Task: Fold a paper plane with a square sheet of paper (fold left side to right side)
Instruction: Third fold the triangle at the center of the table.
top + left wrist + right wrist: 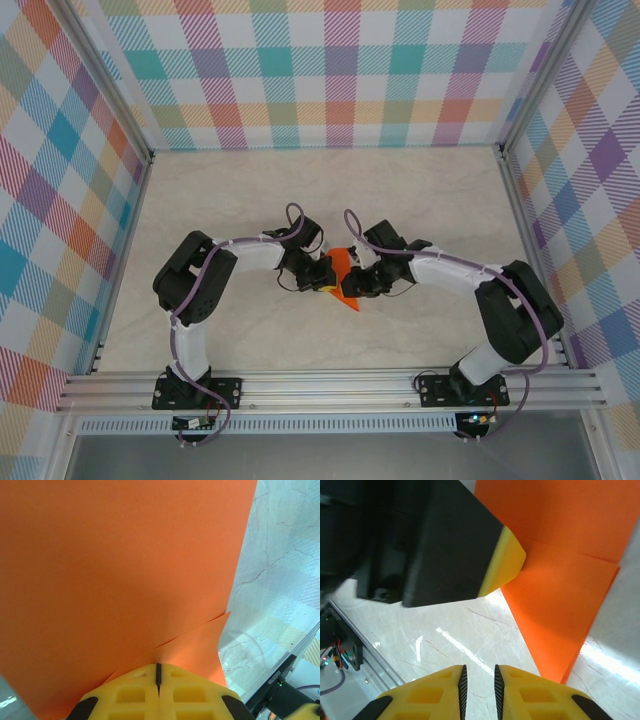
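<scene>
Roughly midway between the left and right edges of the tabletop point(330, 190), a little nearer the near edge than the far one, both arms fold inward so that their wrists meet. Each arm rises from its base at the near edge, bends sharply at an elbow pushed out toward its own side edge, then reaches back in. Between the wrists sits the square sheet of paper point(342, 268), bright orange, with a pointed corner aimed at the near edge. The left gripper point(318, 272) has its yellow fingers pressed together on the paper's edge: in the left wrist view only a thin dark line parts them at the left gripper point(158, 666), and the square sheet of paper point(125, 570) spreads up from them, a second layer with a slanted edge lying over the first. The right gripper point(360, 283) stands just beside the sheet. In the right wrist view the right gripper point(479, 667) has a narrow slit between its fingers, bare marbled tabletop point(460, 640) showing through it and nothing held. There the square sheet of paper point(560, 605) stands to the right, one black, yellow-tipped finger of the left gripper point(505, 560) touching it. From above, the wrists cover much of the sheet, so its full outline is hidden, and whether its lower corner touches the tabletop is unclear.
</scene>
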Robot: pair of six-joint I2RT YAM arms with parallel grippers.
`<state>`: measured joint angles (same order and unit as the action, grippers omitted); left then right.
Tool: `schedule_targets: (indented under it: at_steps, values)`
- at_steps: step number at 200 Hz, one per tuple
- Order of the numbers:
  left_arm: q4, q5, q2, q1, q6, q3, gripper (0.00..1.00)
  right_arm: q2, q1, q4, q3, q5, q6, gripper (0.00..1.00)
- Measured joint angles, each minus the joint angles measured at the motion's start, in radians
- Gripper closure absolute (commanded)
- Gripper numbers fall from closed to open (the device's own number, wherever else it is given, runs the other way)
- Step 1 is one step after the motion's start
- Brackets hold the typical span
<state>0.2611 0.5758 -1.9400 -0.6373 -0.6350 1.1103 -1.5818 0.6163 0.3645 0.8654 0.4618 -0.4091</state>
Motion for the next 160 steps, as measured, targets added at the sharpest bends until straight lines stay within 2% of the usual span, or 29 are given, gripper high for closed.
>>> schedule_targets:
  at_steps: [42,160]
  values:
    - [0.0,0.0,0.0,0.0,0.0,0.0,1.0,-0.089,0.0,-0.029,-0.006,0.037,-0.021,0.79]
    - [0.001,-0.001,0.0,0.0,0.004,0.0,1.0,-0.137,0.0,-0.064,-0.04,0.056,-0.033,0.8]
